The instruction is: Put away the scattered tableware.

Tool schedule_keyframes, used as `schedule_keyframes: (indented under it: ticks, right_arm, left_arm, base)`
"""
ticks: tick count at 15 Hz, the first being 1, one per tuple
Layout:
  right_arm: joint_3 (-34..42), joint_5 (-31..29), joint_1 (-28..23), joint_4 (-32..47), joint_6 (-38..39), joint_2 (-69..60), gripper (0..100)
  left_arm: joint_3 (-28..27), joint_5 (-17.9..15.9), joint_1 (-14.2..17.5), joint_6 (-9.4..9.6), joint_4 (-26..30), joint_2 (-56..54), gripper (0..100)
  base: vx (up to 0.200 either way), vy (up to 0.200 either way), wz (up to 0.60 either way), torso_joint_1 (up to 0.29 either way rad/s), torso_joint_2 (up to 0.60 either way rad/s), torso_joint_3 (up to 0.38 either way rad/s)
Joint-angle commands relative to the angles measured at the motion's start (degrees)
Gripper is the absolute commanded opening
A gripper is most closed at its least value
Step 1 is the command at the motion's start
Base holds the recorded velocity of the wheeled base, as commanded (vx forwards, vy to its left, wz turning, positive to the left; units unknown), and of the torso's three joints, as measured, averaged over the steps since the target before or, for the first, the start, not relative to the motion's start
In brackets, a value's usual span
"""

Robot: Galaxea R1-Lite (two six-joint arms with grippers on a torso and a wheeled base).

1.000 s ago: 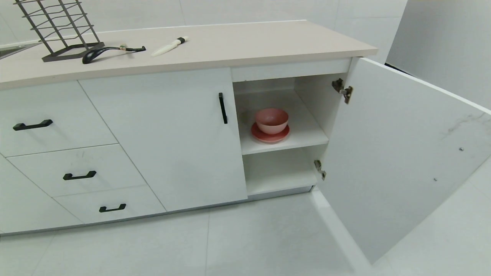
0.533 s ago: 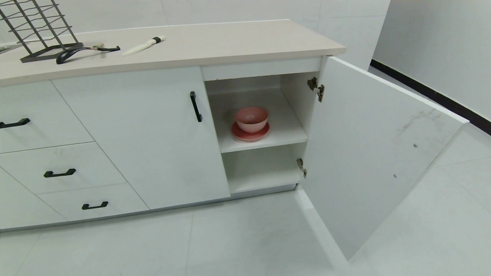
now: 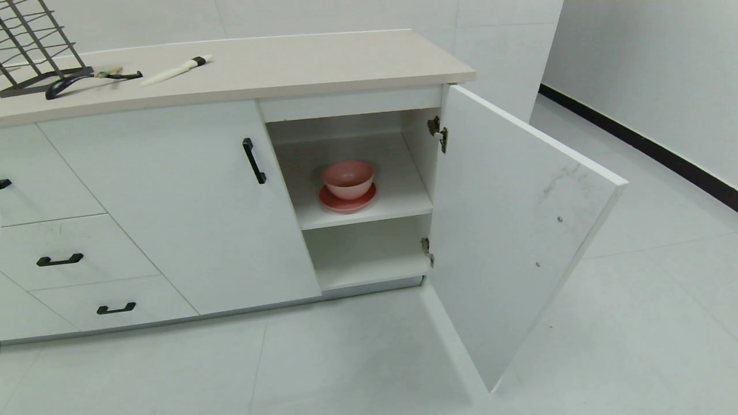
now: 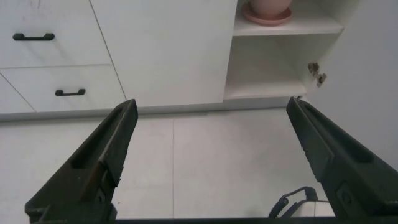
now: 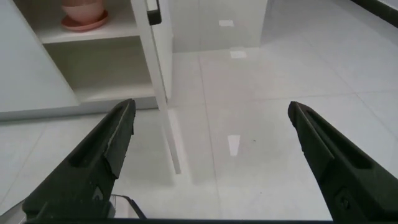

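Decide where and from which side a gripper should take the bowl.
Probably the near rim of the bowl, coming from the front, past the open door. It stands upright, mouth up, on a plate on the upper shelf; the countertop blocks a reach from above, and the rim gives a thin wall to pinch.

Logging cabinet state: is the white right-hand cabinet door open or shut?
Open. The white cabinet door stands swung out on its hinges, exposing the pink bowl on the red plate inside.
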Motion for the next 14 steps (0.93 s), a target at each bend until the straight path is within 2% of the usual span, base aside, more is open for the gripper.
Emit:
schedule_keyframes:
  ticks: [1,4,6,7,10,11,13,14]
  right_arm:
    - [0.0,0.1,0.0,0.0,-0.2,0.2,100]
    - [0.0,-0.4,0.0,-0.1,0.1,0.2,100]
    - [0.0,-0.5,0.0,0.4,-3.1,0.2,100]
    - [0.0,-0.3,0.0,0.5,-4.1,0.2,0]
    - [0.0,0.4,0.0,0.5,-4.3,0.2,0]
    - [0.1,-0.2,0.0,0.7,-4.4,0.2,0]
    - [-0.4,-0.8,0.0,-7.1,-3.8,0.2,0]
    - [-2.2,-0.9,-0.3,-8.0,-4.1,1.7,0]
  left_arm:
    - [0.0,0.0,0.0,-0.07,0.0,0.0,100]
    - [0.0,0.0,0.0,-0.07,0.0,0.0,100]
    - [0.0,0.0,0.0,-0.07,0.0,0.0,100]
    - [0.0,0.0,0.0,-0.07,0.0,0.0,100]
    - [0.0,0.0,0.0,0.99,0.0,0.0,100]
    - [0.0,0.0,0.0,0.73,0.0,0.0,100]
    - [0.0,0.0,0.0,0.9,0.0,0.0,100]
    - [0.0,0.0,0.0,1.34,0.1,0.0,100]
  base:
    - [0.0,0.0,0.0,0.0,0.0,0.0]
    - [0.0,0.0,0.0,0.0,0.0,0.0]
    - [0.0,0.0,0.0,0.0,0.0,0.0]
    - [0.0,0.0,0.0,0.0,0.0,0.0]
    - [0.0,0.0,0.0,0.0,0.0,0.0]
    - [0.0,0.0,0.0,0.0,0.0,0.0]
    - [0.0,0.0,0.0,0.0,0.0,0.0]
    - [0.0,0.0,0.0,0.0,0.0,0.0]
